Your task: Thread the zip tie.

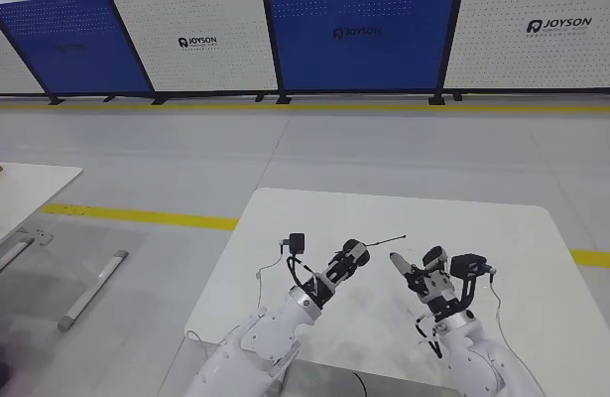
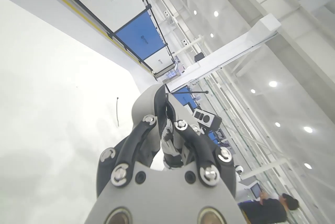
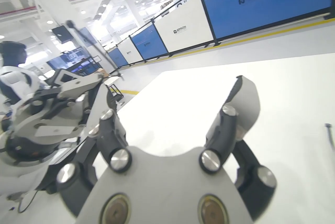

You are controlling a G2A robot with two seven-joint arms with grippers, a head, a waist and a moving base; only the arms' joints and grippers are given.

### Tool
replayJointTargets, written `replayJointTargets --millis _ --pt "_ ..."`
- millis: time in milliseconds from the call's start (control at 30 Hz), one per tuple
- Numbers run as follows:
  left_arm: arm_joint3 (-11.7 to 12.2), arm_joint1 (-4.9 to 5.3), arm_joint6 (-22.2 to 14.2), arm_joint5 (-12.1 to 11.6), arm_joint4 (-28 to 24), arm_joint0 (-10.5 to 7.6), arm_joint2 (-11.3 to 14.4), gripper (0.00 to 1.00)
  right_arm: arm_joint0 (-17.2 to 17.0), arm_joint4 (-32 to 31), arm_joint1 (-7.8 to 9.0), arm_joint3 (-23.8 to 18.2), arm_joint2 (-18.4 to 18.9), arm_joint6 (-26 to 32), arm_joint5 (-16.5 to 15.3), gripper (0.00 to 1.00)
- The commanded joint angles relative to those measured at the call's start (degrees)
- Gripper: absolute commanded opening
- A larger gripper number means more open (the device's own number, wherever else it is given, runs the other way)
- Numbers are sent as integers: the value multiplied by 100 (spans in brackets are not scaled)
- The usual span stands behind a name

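Black zip tie [image 1: 384, 241] at the centre of the top view, pinched at one end by the left gripper [image 1: 356, 249], jutting up and to the right above the white table [image 1: 483, 223]. Just right of it, right gripper [image 1: 416, 261] with fingers spread, holding nothing. Left of centre in the left wrist view, a second tie [image 2: 117, 112] flat on the table.

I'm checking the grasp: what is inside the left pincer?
A thin black zip tie sticks out of the shut left pincer. Its gripped end is covered, so how deep it sits cannot be seen.
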Motion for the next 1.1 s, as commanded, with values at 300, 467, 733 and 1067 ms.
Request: replayJointTargets --millis 300,467,733,1067 --pt "1 -8 46 30 -15 -6 22 0 51 -523 9 33 -21 -111 124 100" --pt "5 -28 250 77 -134 -16 14 0 188 -994 15 159 -139 81 69 100" --pt "-2 -34 277 82 -166 -20 22 0 199 -1020 14 164 -151 93 70 100" --pt "21 -62 380 187 42 -76 157 0 217 -1361 -22 247 -276 -321 298 25"
